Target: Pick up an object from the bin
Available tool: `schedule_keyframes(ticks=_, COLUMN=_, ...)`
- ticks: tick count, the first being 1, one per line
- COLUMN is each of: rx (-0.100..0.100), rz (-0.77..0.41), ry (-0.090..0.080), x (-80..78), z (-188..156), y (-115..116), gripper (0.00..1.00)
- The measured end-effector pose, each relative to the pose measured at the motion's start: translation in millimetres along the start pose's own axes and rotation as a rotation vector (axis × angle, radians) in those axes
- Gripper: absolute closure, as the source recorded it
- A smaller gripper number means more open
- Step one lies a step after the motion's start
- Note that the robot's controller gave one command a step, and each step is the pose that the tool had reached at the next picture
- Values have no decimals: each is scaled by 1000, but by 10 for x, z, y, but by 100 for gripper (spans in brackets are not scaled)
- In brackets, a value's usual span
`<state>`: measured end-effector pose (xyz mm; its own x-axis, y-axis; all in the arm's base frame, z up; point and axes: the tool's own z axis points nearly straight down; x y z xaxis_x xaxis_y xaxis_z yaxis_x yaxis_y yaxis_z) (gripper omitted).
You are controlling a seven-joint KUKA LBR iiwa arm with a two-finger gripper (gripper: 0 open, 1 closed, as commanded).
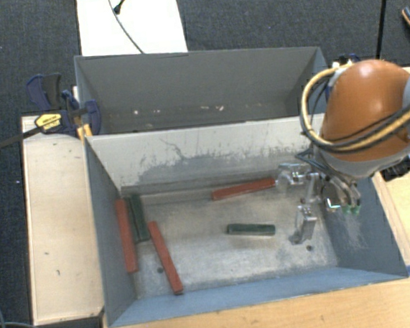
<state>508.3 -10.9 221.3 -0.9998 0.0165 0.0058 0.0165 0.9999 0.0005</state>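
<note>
The jaws look spread, with nothing between them. They hang low over bare floor on the right side of the grey metal bin [196, 74], under the arm's rounded orange cover [369, 108].

In the camera view, one of the nearest things is a short dark green flat bar [251, 229], which lies on the floor just left of the jaws and apart from them. A longer reddish-brown bar [243, 189] lies against the foot of the back wall, up and to the left. Well apart, along the left wall, lie a red bar [127, 235], a dark green bar [138, 218] touching it, and a second red bar [165, 257] slanting toward the front.

I judge this to be the approach step: nothing is grasped yet. If the short green bar is the target, the next move calls for a shift left so the jaws straddle its narrow width, then a descent to the floor before closing.
</note>
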Motion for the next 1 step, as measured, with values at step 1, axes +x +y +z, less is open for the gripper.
schedule_keyframes(ticks=1, rx=0, rz=-155, ry=-1, x=-416, z=1389, y=43, gripper=0)
